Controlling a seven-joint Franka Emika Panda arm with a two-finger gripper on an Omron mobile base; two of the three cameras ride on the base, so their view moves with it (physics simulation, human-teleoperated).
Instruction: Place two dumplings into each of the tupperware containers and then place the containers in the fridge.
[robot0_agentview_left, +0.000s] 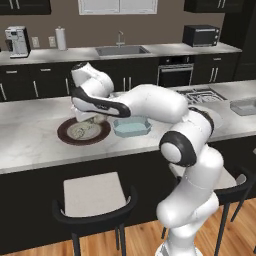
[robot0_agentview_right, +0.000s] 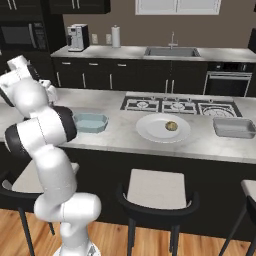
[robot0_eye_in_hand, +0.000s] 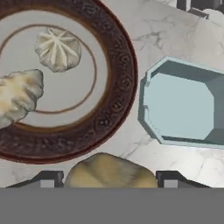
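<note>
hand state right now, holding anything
Hand: closed on a tan rounded dumpling sitting between its dark fingertips, lifted above the marble counter.

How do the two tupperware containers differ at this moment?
The light blue container sits beside the brown-rimmed plate, close by the arm; the clear greyish container sits at the counter's far end, past the white plate. One is tinted blue, the other grey. Both are shallow, upright and look empty.

Hidden and cropped parts

The dumpling (robot0_eye_in_hand: 109, 170) between the finger tips is cut off below; left of it, a plate dumpling (robot0_eye_in_hand: 17, 97) runs off-frame.
</note>
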